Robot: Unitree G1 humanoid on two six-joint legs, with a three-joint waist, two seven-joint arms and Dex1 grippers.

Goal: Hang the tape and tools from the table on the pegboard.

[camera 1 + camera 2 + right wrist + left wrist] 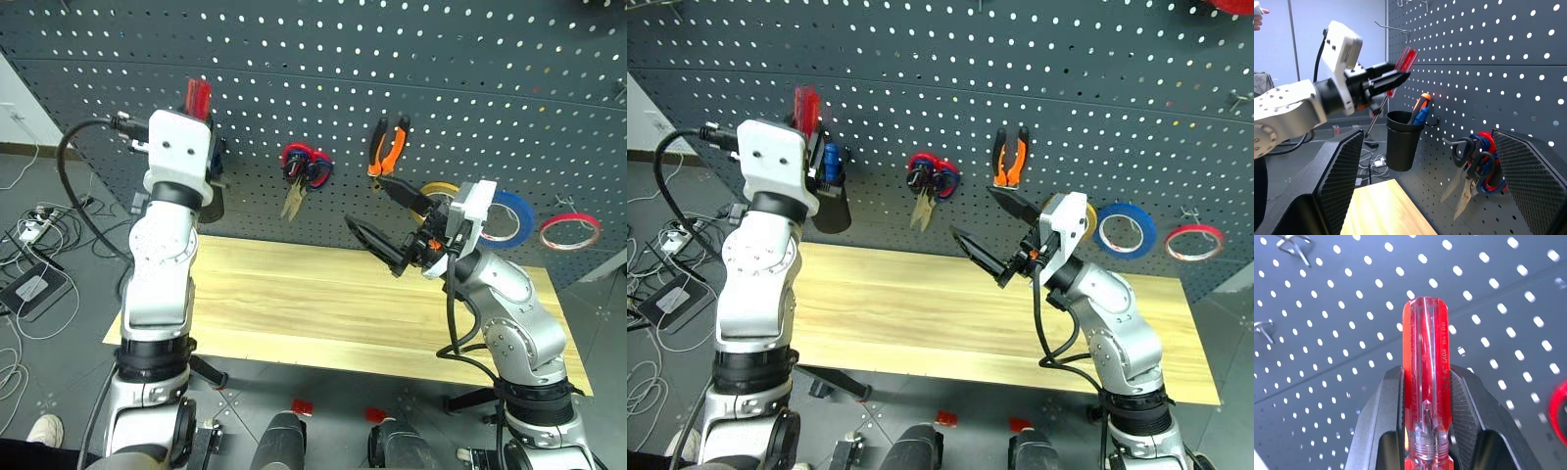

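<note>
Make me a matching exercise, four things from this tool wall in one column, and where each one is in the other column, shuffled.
Things:
1. red-handled screwdriver
2. pliers
3. orange and blue-handled screwdrivers
4. red-rimmed tape

Places:
A. standing in the black cup
B. clamped in the left pincer
C. hanging on the pegboard, beyond the blue roll
D. hanging on the pegboard beside the scissors

Pairs: 1-B, 2-D, 3-A, 4-C

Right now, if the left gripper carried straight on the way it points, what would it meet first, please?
Most likely the pegboard. The left gripper, shut on the red-handled screwdriver, points at bare perforated panel with nothing between, though the remaining gap is hard to judge.
</note>
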